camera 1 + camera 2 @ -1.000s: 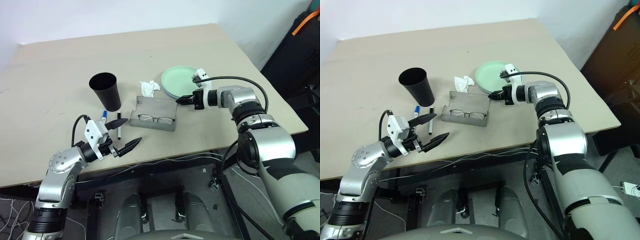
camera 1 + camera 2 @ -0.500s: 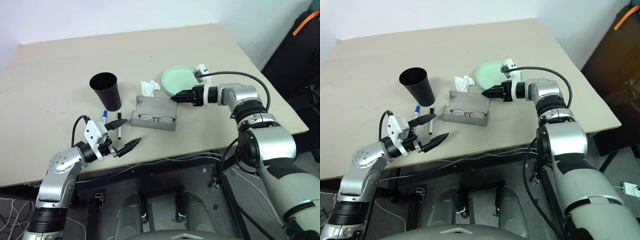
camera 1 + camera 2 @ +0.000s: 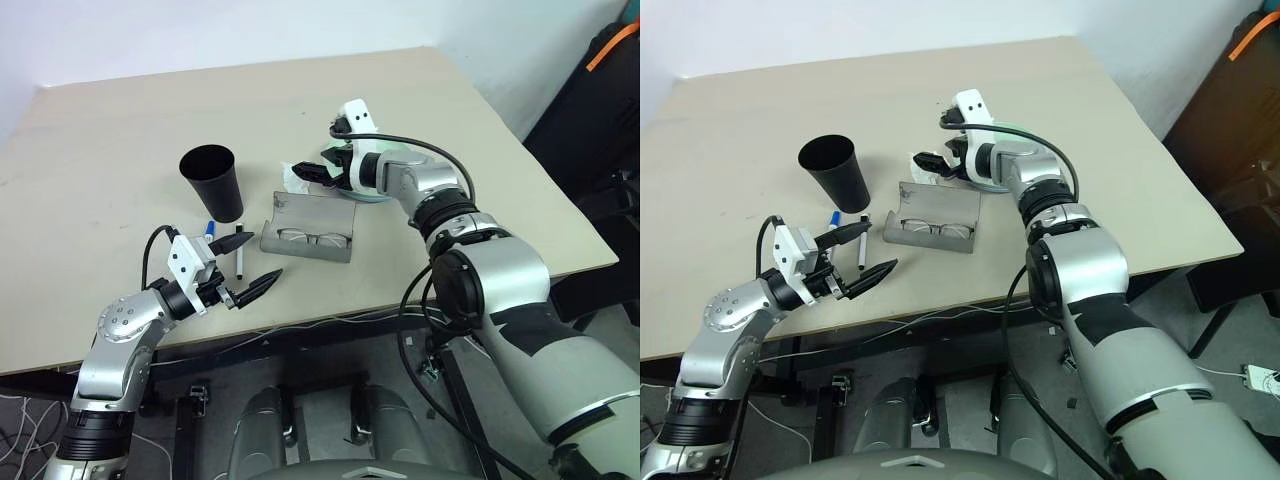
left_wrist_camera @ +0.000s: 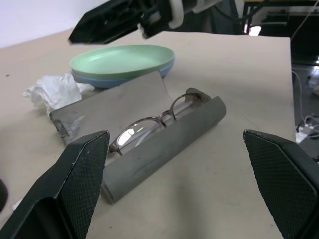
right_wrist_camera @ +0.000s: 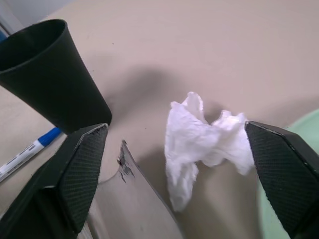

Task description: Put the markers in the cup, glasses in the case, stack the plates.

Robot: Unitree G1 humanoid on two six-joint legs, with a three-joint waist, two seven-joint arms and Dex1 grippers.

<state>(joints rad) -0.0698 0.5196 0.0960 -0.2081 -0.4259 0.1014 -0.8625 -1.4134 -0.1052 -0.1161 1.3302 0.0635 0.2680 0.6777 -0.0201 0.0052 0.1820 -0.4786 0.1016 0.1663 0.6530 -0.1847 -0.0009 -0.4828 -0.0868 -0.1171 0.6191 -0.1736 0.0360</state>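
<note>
Your right hand (image 3: 318,170): now released, swinging from plates (image 4: 122,62) toward tissue (image 5: 204,142); plates stacked, glasses (image 4: 149,127) in open case (image 4: 164,144); left hand (image 3: 252,265) idling released; markers (image 3: 238,262) pending

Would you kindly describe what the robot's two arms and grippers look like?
Both arms are silver-grey metal with black joint bands. Each wrist carries a white camera block fed by a looping black cable. The left gripper and right gripper have pointed black fingers with textured pads.

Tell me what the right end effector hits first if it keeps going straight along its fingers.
Most likely the crumpled white tissue: it lies dead ahead between the open fingers of the right end effector. The cup stands off to one side. Depth is uncertain.
</note>
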